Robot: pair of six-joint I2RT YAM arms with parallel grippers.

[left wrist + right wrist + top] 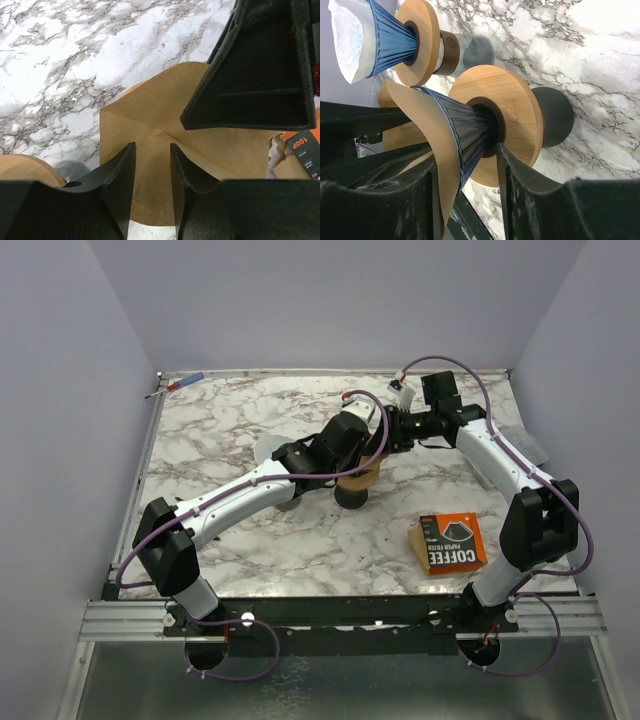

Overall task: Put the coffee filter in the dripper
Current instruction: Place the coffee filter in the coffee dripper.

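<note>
left gripper (152, 156): jaws part-way apart, filter (145, 115) shows in the gap just past the tips. can't tell if the pads pinch it or only bracket it. my read: it's there to steady the near flap so the paper doesn't shift

filter: tan paper, fanned open, one seam crease across it, rim curling. it sits at the dripper (472, 132) between the two grippers. one flap stands up out of the mouth of the blue ribbed cone, so I'd call it not seated yet. inside of the cone is hidden

right gripper (465, 152): jaws roughly half open, straddling that flap and the cone wall. clamped or just around it, can't tell. probably placed there to work the paper further into the mouth

beside it, on the far side: second dripper (390, 40) with a white liner (347, 42) already in

box (450, 543): well apart, back toward the right arm's base
</note>
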